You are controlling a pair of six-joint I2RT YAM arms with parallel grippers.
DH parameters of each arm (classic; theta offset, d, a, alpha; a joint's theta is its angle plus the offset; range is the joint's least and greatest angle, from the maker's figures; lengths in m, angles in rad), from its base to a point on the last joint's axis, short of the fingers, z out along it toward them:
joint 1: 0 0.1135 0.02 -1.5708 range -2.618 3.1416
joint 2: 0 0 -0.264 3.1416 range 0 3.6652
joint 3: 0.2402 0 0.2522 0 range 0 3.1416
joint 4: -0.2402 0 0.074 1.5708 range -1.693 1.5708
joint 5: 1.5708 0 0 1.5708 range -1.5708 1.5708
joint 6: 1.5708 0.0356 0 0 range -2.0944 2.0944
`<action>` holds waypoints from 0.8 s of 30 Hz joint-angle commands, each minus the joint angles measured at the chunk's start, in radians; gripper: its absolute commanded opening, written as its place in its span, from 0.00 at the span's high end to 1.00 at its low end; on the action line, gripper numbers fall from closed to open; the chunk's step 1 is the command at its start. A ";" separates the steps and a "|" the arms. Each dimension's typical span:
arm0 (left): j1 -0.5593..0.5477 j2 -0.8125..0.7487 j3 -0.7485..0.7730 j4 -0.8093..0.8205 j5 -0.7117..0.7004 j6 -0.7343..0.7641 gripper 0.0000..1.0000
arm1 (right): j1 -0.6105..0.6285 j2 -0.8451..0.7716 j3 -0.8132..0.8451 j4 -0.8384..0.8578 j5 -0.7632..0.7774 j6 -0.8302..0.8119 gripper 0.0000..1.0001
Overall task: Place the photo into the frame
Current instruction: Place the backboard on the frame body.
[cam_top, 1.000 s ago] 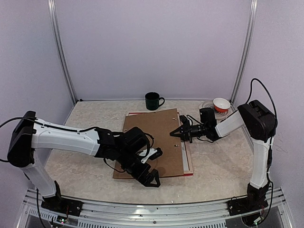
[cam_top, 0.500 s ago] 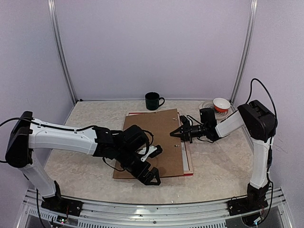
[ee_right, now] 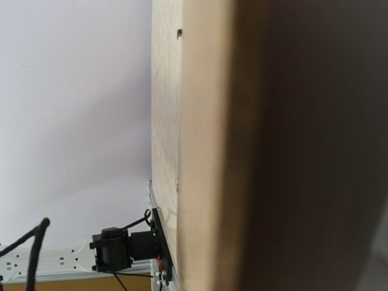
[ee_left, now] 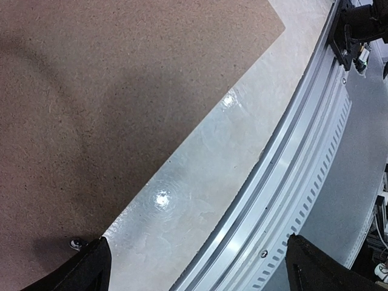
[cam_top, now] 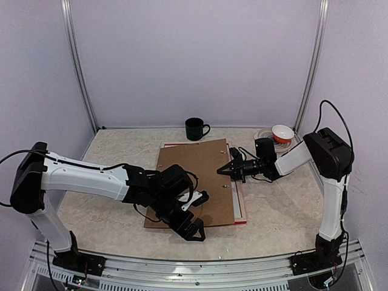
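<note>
Lying flat, the frame (cam_top: 240, 209) sits beneath the closed right jaws.

A speckled brown backing board (cam_top: 197, 182) fills the centre, with a thin red frame (cam_top: 244, 209) edge along its right side. The table (cam_top: 285, 200) is cream with pale marbling. Above the board sits a near-black mug (cam_top: 195, 128). At upper right is a white bowl (cam_top: 282, 131) with an orange band.
</note>
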 commanded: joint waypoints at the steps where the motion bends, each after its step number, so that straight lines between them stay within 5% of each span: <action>1: -0.007 0.018 -0.016 -0.001 -0.031 0.005 0.01 | -0.018 0.019 -0.011 0.018 0.038 -0.031 1.00; 18: 0.001 -0.051 -0.041 -0.084 -0.206 -0.011 0.01 | -0.017 0.017 -0.015 0.018 0.038 -0.029 1.00; 24: 0.049 -0.182 -0.034 -0.037 -0.224 -0.007 0.01 | -0.021 0.010 -0.025 0.056 0.012 0.004 1.00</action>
